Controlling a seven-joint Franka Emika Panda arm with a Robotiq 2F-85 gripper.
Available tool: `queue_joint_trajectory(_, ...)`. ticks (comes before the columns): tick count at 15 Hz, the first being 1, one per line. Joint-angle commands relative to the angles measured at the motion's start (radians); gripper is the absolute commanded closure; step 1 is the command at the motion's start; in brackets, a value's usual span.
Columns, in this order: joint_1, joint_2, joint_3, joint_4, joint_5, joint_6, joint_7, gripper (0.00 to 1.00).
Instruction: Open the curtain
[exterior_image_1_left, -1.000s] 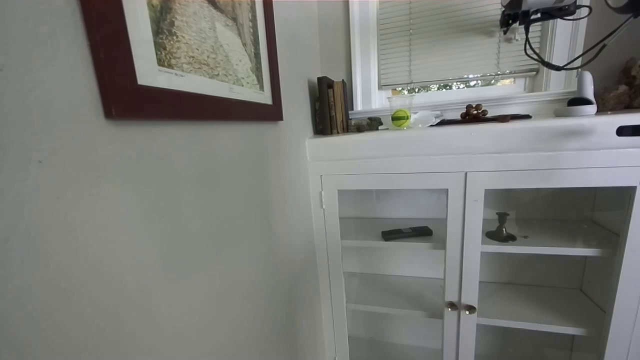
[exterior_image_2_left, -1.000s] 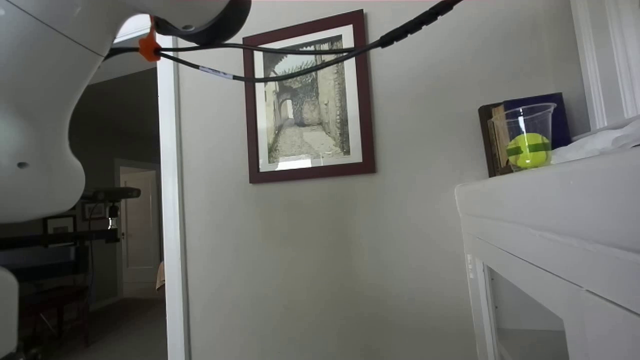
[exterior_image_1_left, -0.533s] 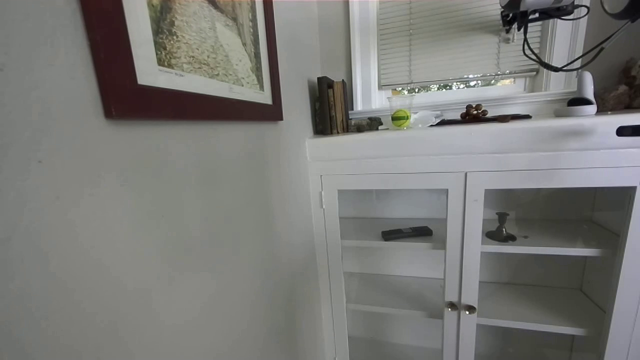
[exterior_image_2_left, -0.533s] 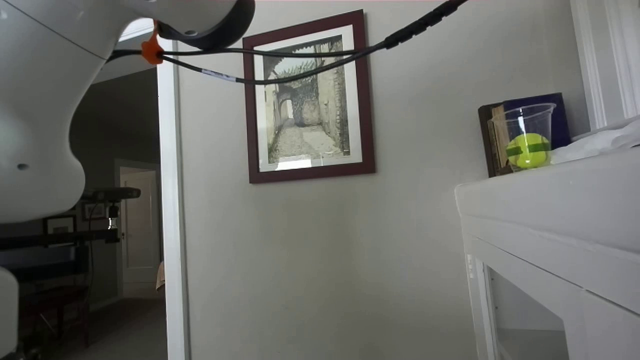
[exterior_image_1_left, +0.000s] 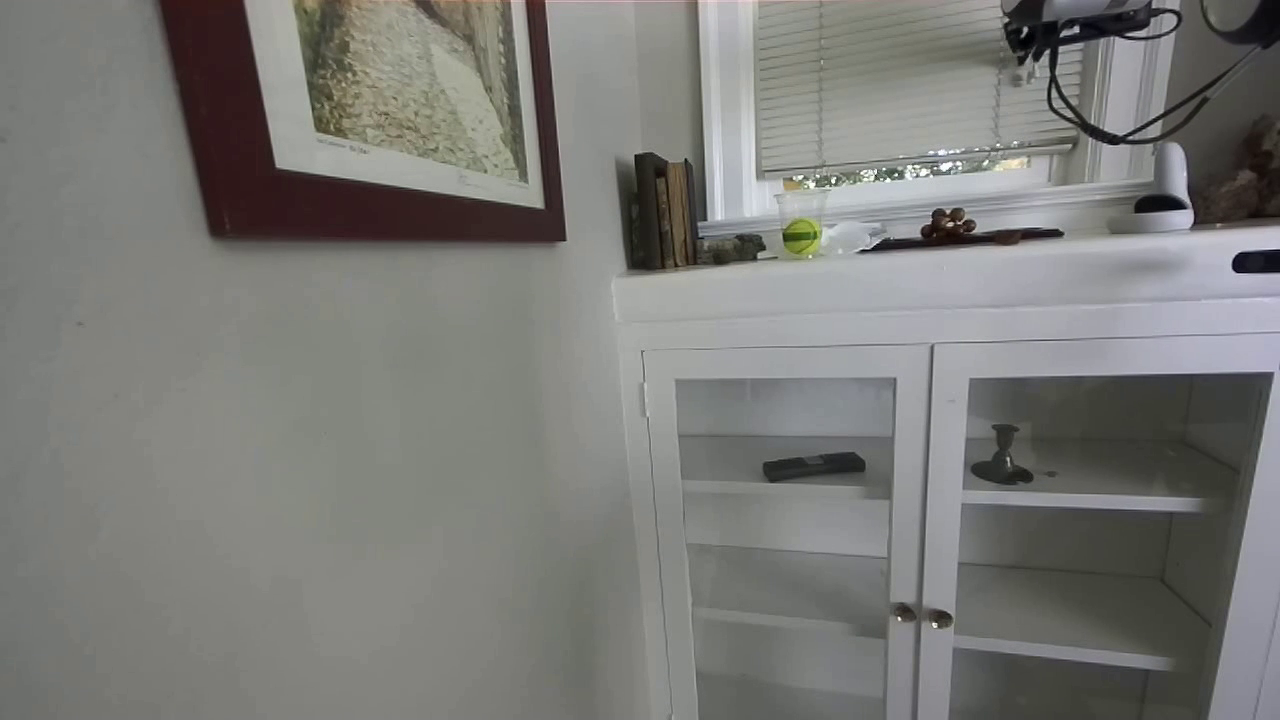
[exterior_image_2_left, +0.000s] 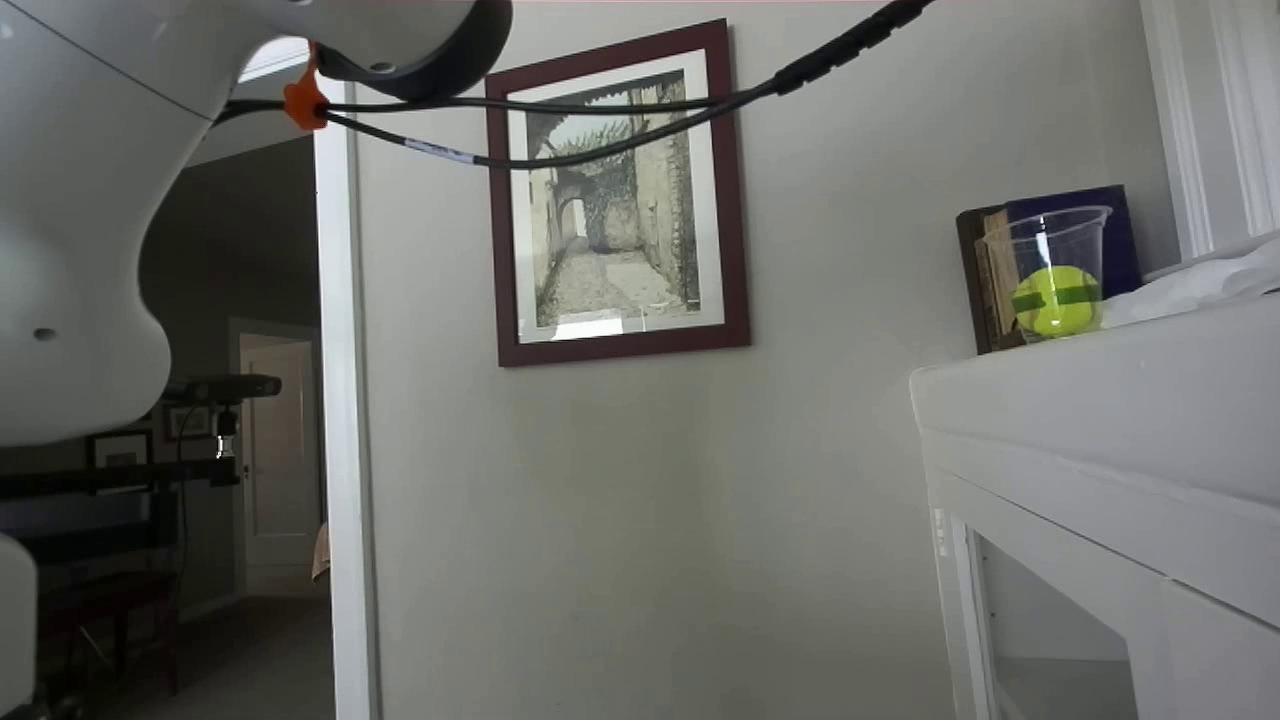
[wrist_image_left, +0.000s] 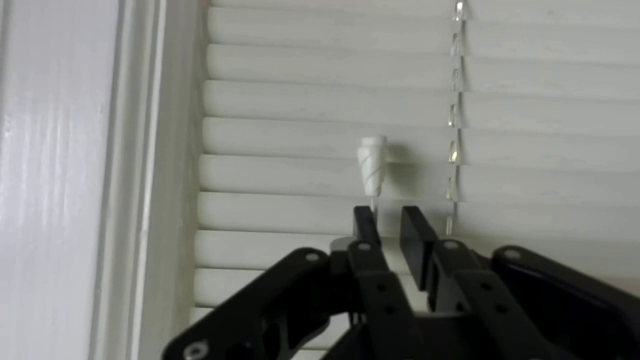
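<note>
The curtain is a white slatted blind (exterior_image_1_left: 890, 90) in an exterior view, hanging over most of the window with a strip of daylight below its bottom edge. Its slats (wrist_image_left: 280, 105) fill most of the wrist view, which seems upside down. A white cord tassel (wrist_image_left: 372, 165) stands out just past my fingertips; its thin cord runs beside the inner face of the left-hand finger. My gripper (wrist_image_left: 387, 217) is partly open, with a gap between the fingers. In an exterior view the gripper (exterior_image_1_left: 1022, 42) is at the top right in front of the blind, partly cut off.
The window frame (wrist_image_left: 60, 175) is at the wrist view's left. A beaded ladder cord (wrist_image_left: 454, 115) runs right of the tassel. Below the window, the ledge (exterior_image_1_left: 950, 275) holds books (exterior_image_1_left: 663, 212), a cup with a ball (exterior_image_1_left: 801, 225), brown beads (exterior_image_1_left: 948, 223) and a white device (exterior_image_1_left: 1168, 190).
The arm and its cables have shifted slightly right and down in an exterior view, mostly in the first half second. The blind looks the same.
</note>
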Motion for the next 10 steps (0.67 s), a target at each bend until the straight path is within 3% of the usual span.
queue_joint_trajectory(1,-0.014,0.038,0.008,0.061,0.013,0.004,0.013,1.0)
queue_joint_trajectory(10,0.009,-0.015,-0.003,-0.006,0.001,-0.077,0.036,1.0)
